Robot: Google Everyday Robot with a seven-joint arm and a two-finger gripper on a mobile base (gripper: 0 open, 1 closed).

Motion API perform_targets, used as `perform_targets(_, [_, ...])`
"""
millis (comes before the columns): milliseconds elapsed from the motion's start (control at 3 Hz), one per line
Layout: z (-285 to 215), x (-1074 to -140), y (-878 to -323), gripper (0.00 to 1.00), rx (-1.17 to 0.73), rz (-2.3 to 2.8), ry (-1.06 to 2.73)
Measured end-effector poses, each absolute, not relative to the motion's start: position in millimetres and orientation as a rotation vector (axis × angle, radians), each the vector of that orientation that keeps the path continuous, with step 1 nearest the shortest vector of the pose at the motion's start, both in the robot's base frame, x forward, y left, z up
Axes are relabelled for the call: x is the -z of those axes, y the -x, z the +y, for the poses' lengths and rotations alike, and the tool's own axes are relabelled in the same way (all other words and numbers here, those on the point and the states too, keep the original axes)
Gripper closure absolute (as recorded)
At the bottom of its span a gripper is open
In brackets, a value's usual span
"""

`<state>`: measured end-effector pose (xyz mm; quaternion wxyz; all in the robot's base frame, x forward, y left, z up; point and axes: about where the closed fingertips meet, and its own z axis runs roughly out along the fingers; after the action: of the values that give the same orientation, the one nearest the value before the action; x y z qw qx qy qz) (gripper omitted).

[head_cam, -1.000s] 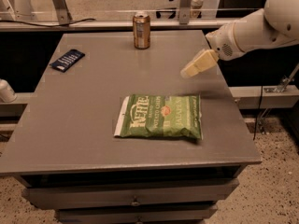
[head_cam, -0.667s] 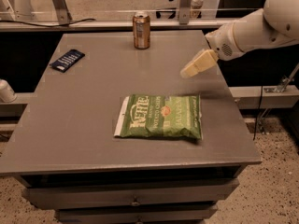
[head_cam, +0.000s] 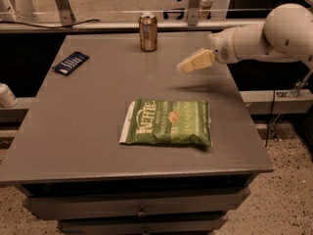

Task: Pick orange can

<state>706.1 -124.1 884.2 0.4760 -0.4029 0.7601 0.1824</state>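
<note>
The orange can [head_cam: 147, 31] stands upright near the far edge of the grey table [head_cam: 88, 131], copper-orange with a silver top rim. My gripper [head_cam: 188, 65] hovers above the table's right side, pointing left, to the right of the can and a little nearer the camera. It is apart from the can and holds nothing that I can see. The white arm [head_cam: 264, 35] reaches in from the right.
A green chip bag [head_cam: 168, 122] lies flat in the middle of the table. A flat dark-blue packet [head_cam: 70, 63] lies at the far left. Metal frame legs [head_cam: 193, 4] and a rail stand just behind the can. A white object [head_cam: 6, 95] sits left of the table.
My gripper has moved a little to the left and slightly farther from the camera, closer to the orange can. The can, bag and packet have not moved.
</note>
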Motion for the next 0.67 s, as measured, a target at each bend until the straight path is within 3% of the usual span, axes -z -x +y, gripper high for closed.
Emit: perform_targets(667, [-96.6,-893.3,-782.9,0.00,-0.514,1.731,0.859])
